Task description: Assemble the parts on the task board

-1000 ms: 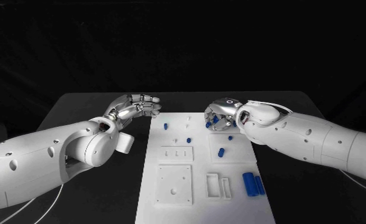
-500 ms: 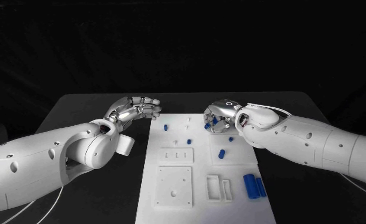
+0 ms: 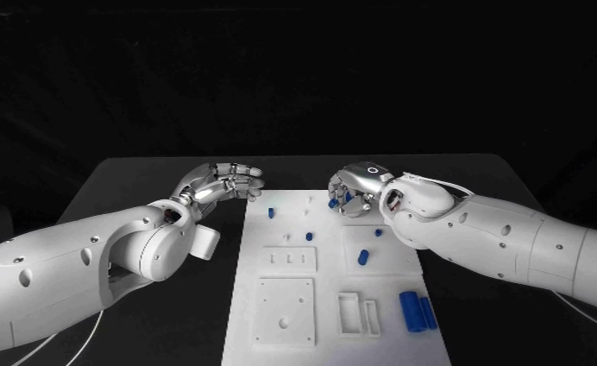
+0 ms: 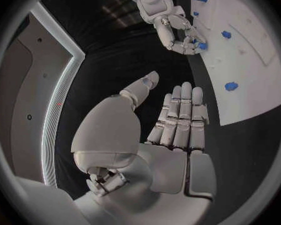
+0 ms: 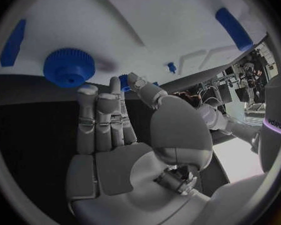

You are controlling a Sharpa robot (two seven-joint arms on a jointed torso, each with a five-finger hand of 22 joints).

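Left hand [image 3: 222,181] empty, fingers [image 4: 181,116] spread, just beside the task board [image 3: 289,312]. Right hand [image 3: 354,188] pinches one blue part [image 3: 337,204] over the board's far end. Two blue cylinders [image 3: 416,310] lie well nearer.

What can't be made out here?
- Right robot hand: head view, its own back and fingers hide any grip on a blue part.
- Blue gear: right wrist view, seated or loose unclear.
- Task board holes: head view, too small.
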